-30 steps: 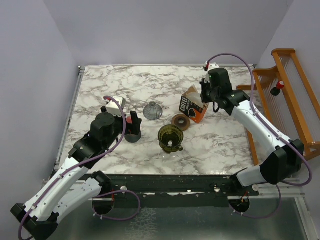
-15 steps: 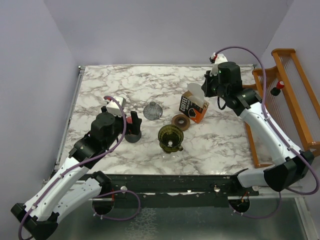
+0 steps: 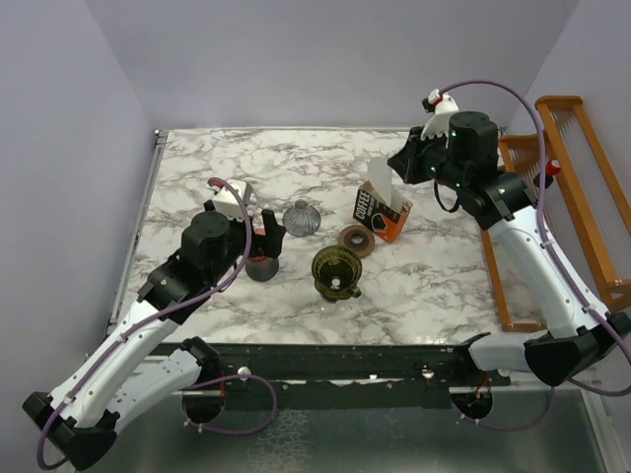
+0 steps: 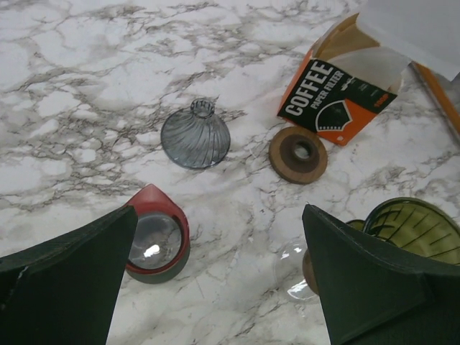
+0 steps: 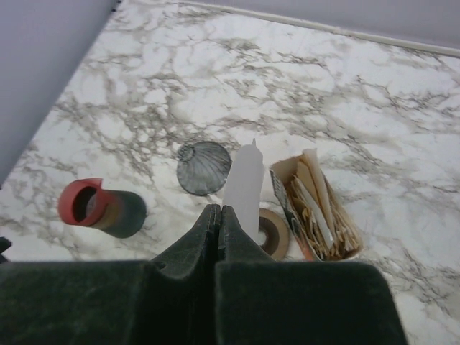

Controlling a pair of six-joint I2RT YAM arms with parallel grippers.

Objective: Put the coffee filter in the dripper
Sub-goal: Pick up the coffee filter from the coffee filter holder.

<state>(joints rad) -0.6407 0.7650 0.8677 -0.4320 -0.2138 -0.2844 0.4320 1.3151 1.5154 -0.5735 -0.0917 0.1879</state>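
Olive-green glass sits nearest me: the dripper stands empty on the marble surface. Just beside it the left pincer hovers over a red-rimmed cup with its fingers wide apart. Beyond lie a wooden ring and a grey ribbed glass cone, then the orange carton. Above the carton hangs the coffee filter, a flat white sheet nipped at its upper edge by the right pincer, whose fingers are pressed together on it.

The paper is thin and held by a sliver. I'd worry that it slips on the way over, or arrives still folded and lies across the rim instead of seating. The open left fingers near the dripper could also snag it.

A second ago the right pincer was down at the carton's mouth. It has since risen and drawn the filter up, and the left arm has reached slightly farther forward.
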